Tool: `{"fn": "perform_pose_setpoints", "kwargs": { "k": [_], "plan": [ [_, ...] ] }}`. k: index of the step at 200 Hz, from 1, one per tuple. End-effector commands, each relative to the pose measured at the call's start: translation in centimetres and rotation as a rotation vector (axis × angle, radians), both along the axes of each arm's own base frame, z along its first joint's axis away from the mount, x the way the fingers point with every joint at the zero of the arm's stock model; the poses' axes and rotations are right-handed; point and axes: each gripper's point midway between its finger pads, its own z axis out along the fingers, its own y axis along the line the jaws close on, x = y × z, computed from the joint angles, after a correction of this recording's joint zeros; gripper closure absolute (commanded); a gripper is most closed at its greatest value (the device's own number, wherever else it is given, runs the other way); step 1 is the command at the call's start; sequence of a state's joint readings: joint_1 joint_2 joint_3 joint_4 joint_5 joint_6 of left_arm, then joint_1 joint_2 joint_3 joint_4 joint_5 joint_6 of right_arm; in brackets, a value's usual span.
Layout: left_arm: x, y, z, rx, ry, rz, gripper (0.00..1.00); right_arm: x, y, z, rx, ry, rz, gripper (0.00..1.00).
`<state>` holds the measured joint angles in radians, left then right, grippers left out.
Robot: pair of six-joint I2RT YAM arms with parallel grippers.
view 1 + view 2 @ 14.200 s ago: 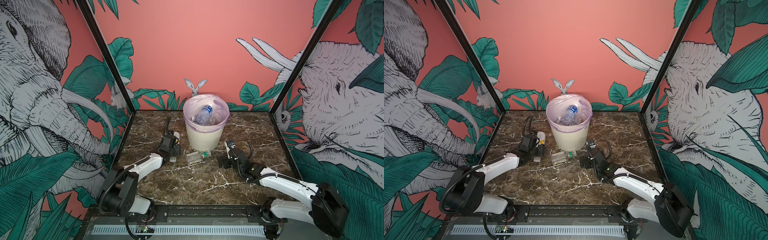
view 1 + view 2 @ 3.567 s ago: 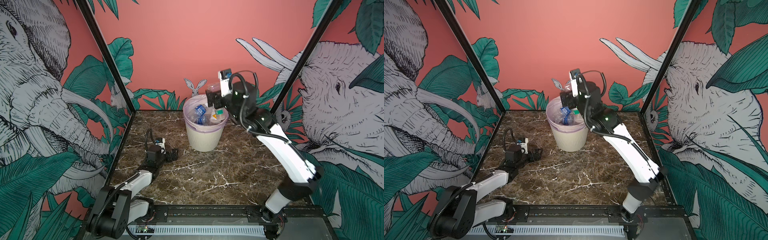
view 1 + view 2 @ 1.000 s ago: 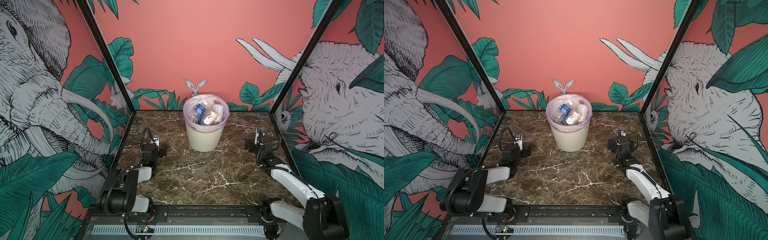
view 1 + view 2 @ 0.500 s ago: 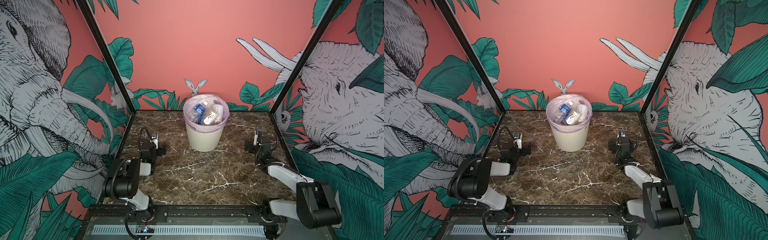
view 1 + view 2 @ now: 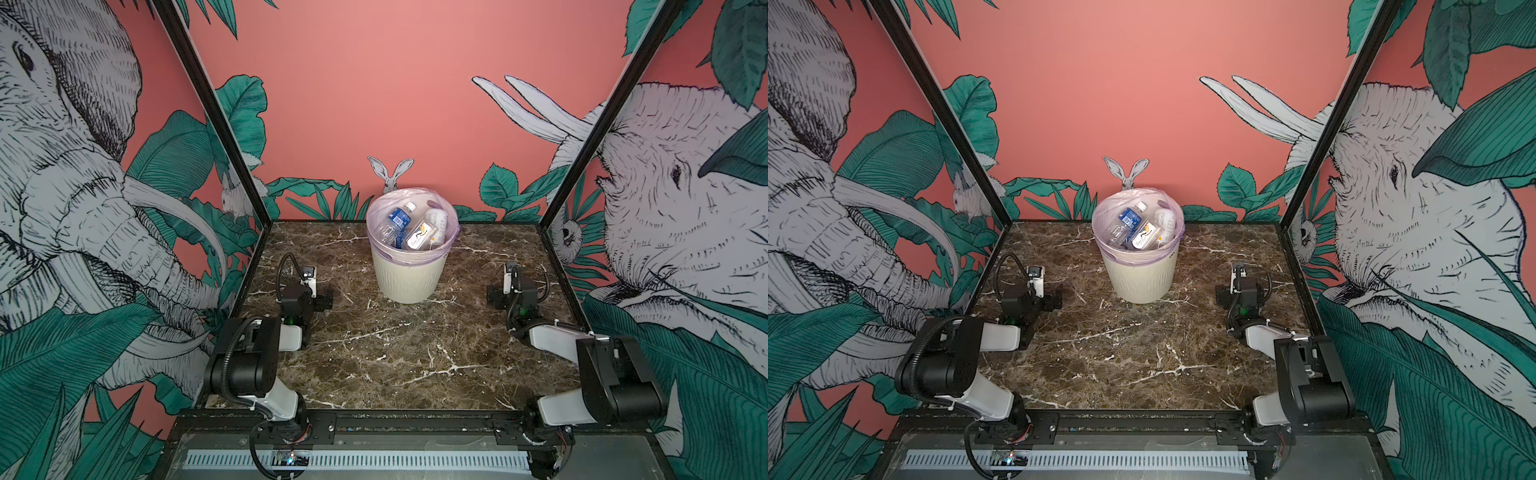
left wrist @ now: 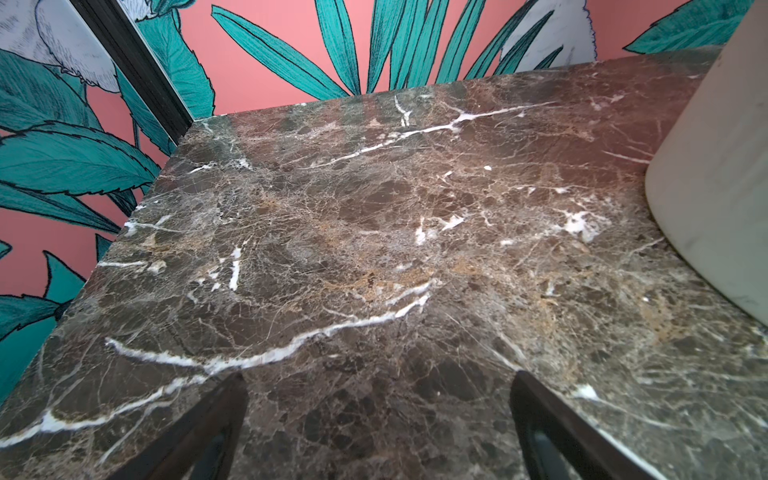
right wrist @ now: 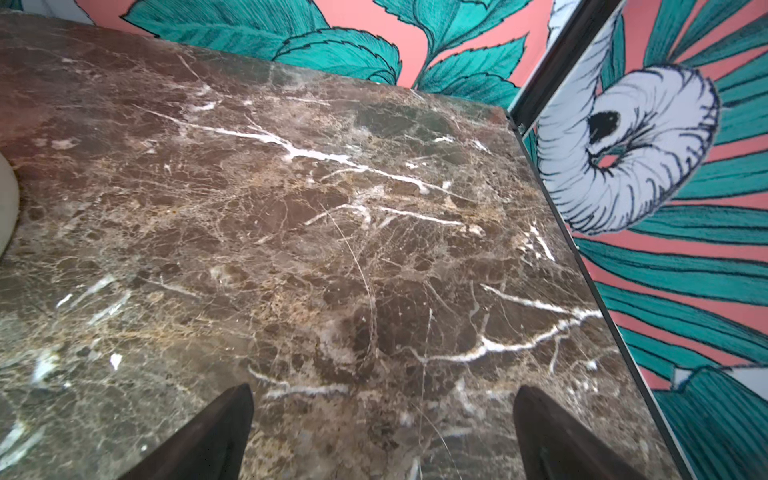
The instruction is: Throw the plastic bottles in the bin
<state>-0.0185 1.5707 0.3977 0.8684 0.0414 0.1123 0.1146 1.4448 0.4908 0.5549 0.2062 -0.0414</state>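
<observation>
The bin, cream-white and ribbed with a pale lilac bag, stands at the back middle of the marble table. Several plastic bottles lie inside it, one with a blue label, one white and yellow. No bottle lies on the table. My left gripper rests low at the left, open and empty, with the bin's wall beside it. My right gripper rests low at the right, open and empty over bare marble.
The brown marble table is boxed in by painted jungle walls on three sides. Black frame posts stand at the back corners. A black rail carrying both arm bases runs along the front edge.
The bottle that lay in front of the bin is gone from the table, and the right gripper has come down from above the bin. In the last second both arms folded back slightly.
</observation>
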Motion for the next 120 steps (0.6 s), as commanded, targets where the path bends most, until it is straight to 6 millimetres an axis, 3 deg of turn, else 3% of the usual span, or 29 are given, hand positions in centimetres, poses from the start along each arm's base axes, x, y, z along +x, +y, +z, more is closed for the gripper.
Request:
{"fn": "perform_pose_setpoints", "kwargs": {
  "k": [1,26,120],
  "plan": [
    [0.5,0.0,1.3,-0.001,-0.034,-0.005,0.00,0.7,0.5,0.9,-0.005,-0.068,0.045,0.00],
    [0.5,0.0,1.2,0.001,-0.032,-0.006,0.00,1.4,-0.1,0.8,0.032,-0.104,0.032,0.00],
    [0.5,0.1,1.2,0.001,-0.033,-0.004,0.00,0.5,-1.0,0.0,0.072,-0.160,0.007,0.01]
  ]
}}
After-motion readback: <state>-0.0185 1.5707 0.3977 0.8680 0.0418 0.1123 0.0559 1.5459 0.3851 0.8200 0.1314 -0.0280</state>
